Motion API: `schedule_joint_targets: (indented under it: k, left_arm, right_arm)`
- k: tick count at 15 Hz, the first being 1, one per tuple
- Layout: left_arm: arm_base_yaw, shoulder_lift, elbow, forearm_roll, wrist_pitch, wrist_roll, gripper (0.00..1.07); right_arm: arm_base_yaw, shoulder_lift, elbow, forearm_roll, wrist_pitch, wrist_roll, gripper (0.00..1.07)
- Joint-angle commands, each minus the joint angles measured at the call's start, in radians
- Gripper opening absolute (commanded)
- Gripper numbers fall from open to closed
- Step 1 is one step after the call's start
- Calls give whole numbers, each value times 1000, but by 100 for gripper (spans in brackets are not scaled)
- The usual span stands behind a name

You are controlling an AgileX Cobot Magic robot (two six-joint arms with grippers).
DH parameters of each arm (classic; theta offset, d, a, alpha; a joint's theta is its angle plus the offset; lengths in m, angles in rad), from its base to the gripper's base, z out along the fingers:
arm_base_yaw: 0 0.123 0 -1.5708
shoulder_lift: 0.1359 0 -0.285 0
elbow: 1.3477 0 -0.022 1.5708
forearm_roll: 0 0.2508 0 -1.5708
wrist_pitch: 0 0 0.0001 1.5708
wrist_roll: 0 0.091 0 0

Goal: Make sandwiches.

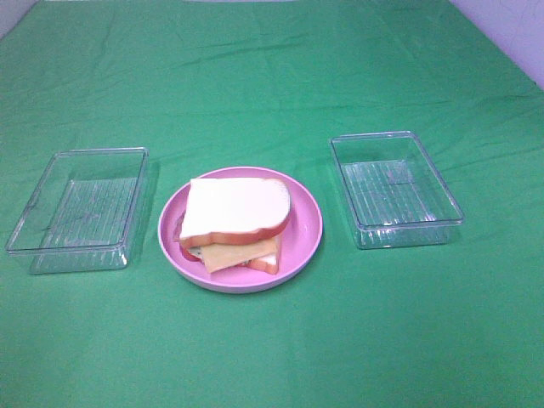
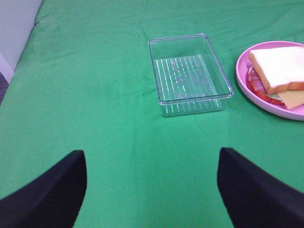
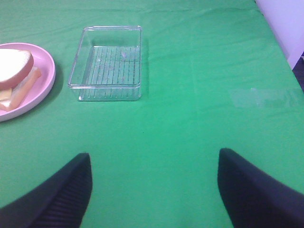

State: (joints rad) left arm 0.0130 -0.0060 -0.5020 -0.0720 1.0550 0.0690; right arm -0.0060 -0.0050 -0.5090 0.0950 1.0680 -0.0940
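The sandwich stack (image 1: 236,223) lies on a round pink plate (image 1: 308,229) in the middle of the green cloth: white bread with an orange-brown crust on top, yellow cheese and red bacon showing under it. The left wrist view catches the stack (image 2: 280,76) at its edge, and the right wrist view shows the same stack (image 3: 14,76) on the plate. My left gripper (image 2: 152,190) is open over bare cloth, well short of the stack. Likewise my right gripper (image 3: 153,190) is open with nothing between its fingers. Neither arm shows in the exterior high view.
Two empty clear plastic boxes flank the plate: one on the left (image 1: 78,210), also in the left wrist view (image 2: 189,73), and one on the right (image 1: 394,188), also in the right wrist view (image 3: 108,63). Green cloth covers the table.
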Motion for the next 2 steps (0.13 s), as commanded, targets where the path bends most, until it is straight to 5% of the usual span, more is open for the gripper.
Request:
schedule_joint_targets:
  k: [1,2]
  left_arm:
    - [1,-24,3,-9,-9,-1,73]
    - [1,-24,3,-9,-9,-1,73]
  right_arm:
    - [-4,-13,2,-4,-8,-12,71]
    - [-4,-13,2,-4,-8,-12,71]
